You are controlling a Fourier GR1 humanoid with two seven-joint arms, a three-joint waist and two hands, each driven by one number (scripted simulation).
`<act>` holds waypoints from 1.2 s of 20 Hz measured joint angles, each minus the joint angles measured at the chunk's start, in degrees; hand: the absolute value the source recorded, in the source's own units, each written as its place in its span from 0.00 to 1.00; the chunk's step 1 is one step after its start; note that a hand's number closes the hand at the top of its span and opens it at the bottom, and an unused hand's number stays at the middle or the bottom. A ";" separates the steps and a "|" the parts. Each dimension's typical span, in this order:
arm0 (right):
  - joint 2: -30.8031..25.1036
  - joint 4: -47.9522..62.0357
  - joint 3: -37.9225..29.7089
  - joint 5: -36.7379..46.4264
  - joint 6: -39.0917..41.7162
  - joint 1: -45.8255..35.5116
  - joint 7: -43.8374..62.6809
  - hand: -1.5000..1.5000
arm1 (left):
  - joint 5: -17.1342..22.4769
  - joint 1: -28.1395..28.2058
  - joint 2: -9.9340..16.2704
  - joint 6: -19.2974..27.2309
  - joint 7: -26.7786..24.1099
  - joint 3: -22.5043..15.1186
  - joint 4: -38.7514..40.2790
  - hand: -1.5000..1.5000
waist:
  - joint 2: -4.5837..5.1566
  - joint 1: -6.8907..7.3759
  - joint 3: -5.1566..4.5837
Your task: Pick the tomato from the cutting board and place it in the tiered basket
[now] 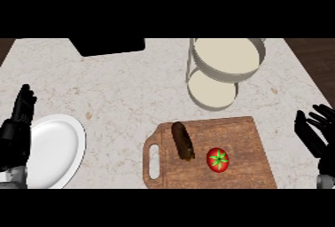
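The tomato (218,160) is seen lying on the cutting board (245,133), just beside a brown roll (182,140), so nothing has been picked up yet. The tiered basket (226,57) is placed well apart. Both hands, left hand (17,126) and right hand (317,131), are held spread at the 2 sides, resting.

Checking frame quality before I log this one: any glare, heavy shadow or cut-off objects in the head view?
Head view: even light, no glare; tomato and cutting board show clearly; the plate is partly hidden by the left hand; right hand sits at the frame edge.
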 measured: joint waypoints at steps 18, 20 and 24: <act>6.47 -21.85 20.74 25.51 -11.58 42.52 17.65 0.00 | -1.84 -5.14 0.91 -4.93 6.72 -5.26 1.37 0.50 | 1.87 7.60 -0.69; 4.54 -25.68 21.15 28.34 -9.50 44.62 23.16 0.00 | -2.05 -6.16 0.62 -5.04 7.11 -5.63 1.51 0.50 | 2.05 8.42 -0.69; 3.22 -32.20 20.74 34.89 -4.77 46.11 34.95 0.00 | -2.42 -7.74 0.12 -5.75 7.61 -6.51 2.06 0.50 | 2.22 9.68 -0.65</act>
